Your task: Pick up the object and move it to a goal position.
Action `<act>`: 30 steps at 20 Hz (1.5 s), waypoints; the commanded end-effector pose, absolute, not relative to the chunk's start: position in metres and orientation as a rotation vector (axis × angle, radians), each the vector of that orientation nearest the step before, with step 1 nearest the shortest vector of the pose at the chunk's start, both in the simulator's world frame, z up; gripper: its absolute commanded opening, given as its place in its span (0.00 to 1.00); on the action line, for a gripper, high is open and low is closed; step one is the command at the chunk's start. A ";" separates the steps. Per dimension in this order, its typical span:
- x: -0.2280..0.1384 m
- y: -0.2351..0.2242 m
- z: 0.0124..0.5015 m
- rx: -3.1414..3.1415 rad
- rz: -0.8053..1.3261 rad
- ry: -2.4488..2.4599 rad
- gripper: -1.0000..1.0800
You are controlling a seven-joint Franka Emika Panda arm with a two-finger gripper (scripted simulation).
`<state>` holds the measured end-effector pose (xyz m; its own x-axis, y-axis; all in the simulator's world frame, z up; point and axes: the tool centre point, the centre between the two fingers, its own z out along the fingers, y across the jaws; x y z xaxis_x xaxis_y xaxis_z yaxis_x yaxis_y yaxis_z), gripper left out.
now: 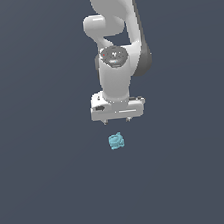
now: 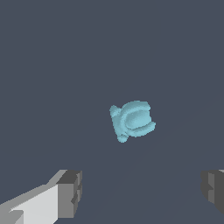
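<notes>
**Cyan lump lies free, end effector spread above**

We see the light-blue object [image 1: 116, 141] lying alone on the dark grey floor [image 1: 43, 188], untouched. Just beyond it hangs the white end effector [image 1: 116, 119], fingers [image 2: 70, 192] spread wide apart, gripping nothing, the object clear of both fingertips.

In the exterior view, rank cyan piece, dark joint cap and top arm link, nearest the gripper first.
1. Cyan piece, just below the gripper.
2. Dark joint cap, up the arm.
3. Top arm link, at the picture's top.
</notes>
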<state>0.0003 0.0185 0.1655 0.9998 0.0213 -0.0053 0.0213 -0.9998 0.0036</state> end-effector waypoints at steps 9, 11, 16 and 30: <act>0.001 0.004 0.166 3.121 0.000 0.054 0.96; 0.001 0.002 0.167 3.118 0.001 0.053 0.96; 0.001 0.003 0.165 3.119 0.000 0.061 0.96; 0.024 0.005 0.116 3.112 -0.002 0.348 0.96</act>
<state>0.0209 0.0042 0.1233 0.9809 0.1945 -0.0028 0.1946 -0.9808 0.0130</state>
